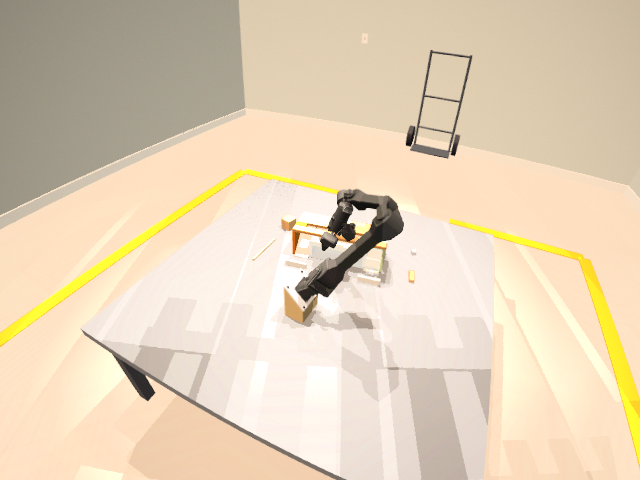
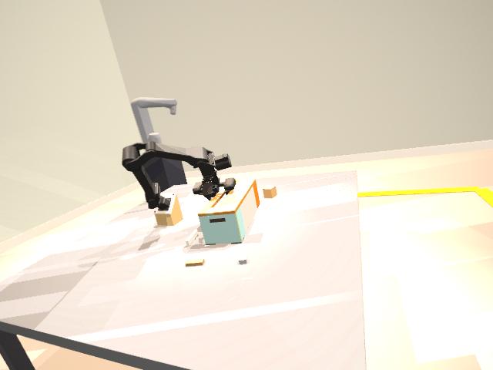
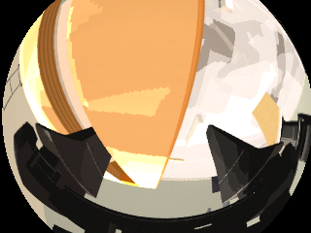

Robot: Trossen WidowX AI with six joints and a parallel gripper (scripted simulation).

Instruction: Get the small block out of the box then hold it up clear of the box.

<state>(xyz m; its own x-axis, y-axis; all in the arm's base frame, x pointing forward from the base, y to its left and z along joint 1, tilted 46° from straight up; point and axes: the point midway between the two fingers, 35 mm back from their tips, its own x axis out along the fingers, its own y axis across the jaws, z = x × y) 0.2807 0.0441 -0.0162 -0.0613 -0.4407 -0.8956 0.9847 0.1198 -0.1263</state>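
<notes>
The box (image 2: 221,227) stands upright on the table (image 2: 278,287), an oblong with a pale teal end wall carrying a dark slot, orange edging, and a pale orange top (image 3: 130,58). The small block inside cannot be made out in any view.

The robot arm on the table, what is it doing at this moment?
One black robot arm holds its gripper just above the orange top of the box, near one long edge. The gripper is open and holds nothing. The small block cannot be seen in these views, so it has not been picked up yet.
</notes>
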